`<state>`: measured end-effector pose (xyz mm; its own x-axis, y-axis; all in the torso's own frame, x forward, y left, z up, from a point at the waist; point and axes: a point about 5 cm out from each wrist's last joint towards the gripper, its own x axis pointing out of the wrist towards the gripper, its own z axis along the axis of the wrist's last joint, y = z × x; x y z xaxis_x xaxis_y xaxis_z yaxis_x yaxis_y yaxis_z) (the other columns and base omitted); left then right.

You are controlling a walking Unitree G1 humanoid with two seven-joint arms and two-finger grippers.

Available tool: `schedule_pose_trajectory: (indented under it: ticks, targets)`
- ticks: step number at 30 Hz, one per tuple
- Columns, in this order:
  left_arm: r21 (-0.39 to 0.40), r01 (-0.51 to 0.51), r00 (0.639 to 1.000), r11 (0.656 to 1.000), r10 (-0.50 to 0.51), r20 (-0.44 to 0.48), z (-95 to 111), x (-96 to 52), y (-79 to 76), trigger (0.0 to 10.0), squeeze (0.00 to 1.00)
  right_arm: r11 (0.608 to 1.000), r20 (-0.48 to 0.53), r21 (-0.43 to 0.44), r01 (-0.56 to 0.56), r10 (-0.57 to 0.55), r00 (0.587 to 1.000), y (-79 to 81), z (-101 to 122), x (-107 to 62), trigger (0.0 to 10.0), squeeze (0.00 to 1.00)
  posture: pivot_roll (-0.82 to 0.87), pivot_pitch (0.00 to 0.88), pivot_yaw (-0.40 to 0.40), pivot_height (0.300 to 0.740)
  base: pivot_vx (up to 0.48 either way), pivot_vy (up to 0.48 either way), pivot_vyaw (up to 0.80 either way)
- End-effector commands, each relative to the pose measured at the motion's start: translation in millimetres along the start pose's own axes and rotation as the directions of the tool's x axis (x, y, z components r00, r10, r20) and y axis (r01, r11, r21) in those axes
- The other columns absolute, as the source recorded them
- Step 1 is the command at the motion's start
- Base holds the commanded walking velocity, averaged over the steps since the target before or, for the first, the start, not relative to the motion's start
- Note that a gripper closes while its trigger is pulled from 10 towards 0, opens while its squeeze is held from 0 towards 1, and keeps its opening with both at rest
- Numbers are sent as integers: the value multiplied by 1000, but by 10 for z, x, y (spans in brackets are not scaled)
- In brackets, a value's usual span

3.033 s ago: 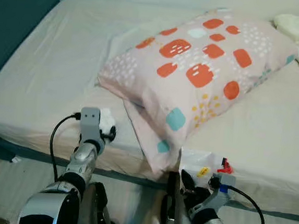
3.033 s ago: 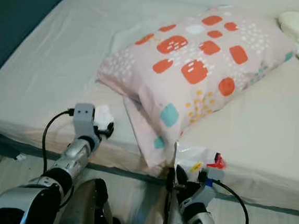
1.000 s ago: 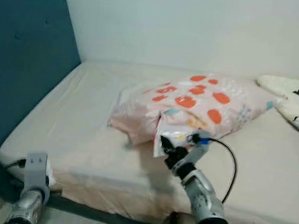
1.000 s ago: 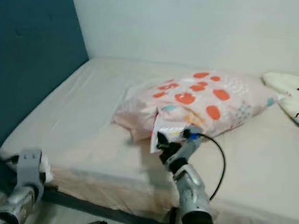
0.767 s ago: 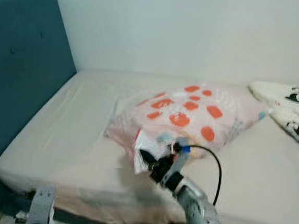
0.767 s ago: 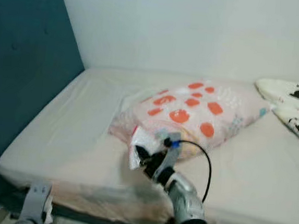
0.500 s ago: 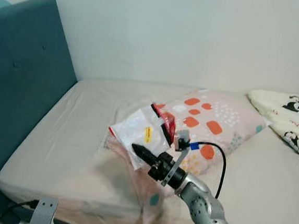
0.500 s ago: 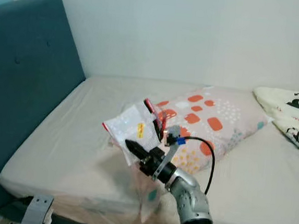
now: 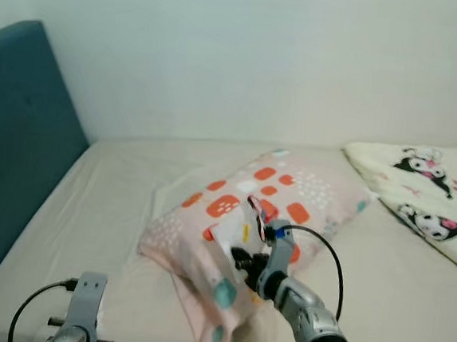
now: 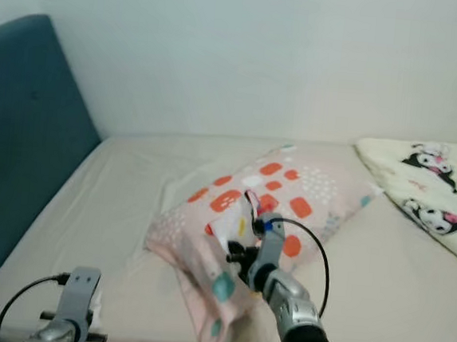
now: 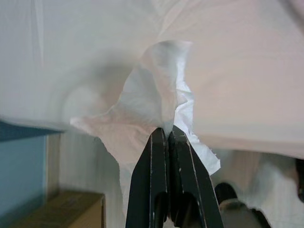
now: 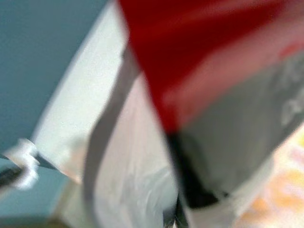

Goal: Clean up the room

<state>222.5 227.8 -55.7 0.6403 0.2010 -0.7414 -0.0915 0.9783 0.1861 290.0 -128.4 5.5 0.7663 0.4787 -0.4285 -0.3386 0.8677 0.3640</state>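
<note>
My right gripper (image 9: 242, 259) is shut on a clear plastic bag (image 9: 233, 235) with a red strip and a yellow label, and holds it up over the bed's near side, in front of the pillow. The right wrist view has the same bag (image 12: 209, 118) blurred and very close. Low at the left, my left gripper (image 11: 166, 131) is shut on a crumpled white tissue (image 11: 154, 102) by the mattress edge. A bit of that tissue (image 10: 94, 316) shows beside the left wrist. The pink pillow (image 9: 290, 194) with orange patches lies askew across the middle of the bed.
A teal headboard (image 9: 9, 160) stands along the left of the bed (image 9: 106, 200). A cream blanket with cartoon prints (image 9: 427, 192) lies at the right. A white wall runs behind. A cardboard box (image 11: 66, 209) sits on the floor below the mattress edge.
The head view has swung right and the bed sits differently in it. The right gripper has lifted the bag, which now hangs before the pillow. The left arm has risen.
</note>
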Motion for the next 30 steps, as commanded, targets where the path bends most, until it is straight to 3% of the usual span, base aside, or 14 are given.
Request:
schedule_pose_trajectory:
  ticks: [1,4,12,20,30]
  targets:
    - [-6,1,1000,1000,-1,-30,-62,-7,-36,10000,0,999,-55,-21,40,-41,998,-16,-151,-22,10000,0,-17,0,41,707,0,0,488]
    - [16,2,999,1000,-1,-49,-112,-15,-62,10000,0,992,-125,-103,73,-86,988,-44,-325,-60,10000,0,-14,0,33,707,0,0,735]
    - [76,27,995,997,-19,-102,-304,-53,-111,10000,0,980,-164,-192,59,-91,982,-13,-414,-45,10000,0,-33,0,23,707,0,0,727]
    - [66,43,987,997,-33,-156,-444,-86,-144,10000,0,975,-178,-150,163,-188,966,-160,-486,-128,10000,0,-23,0,18,707,0,0,720]
    - [54,67,982,996,-57,-179,-483,-96,-170,10000,0,976,-179,-150,157,-183,967,-136,-524,-127,10000,0,-33,0,30,707,-288,0,712]
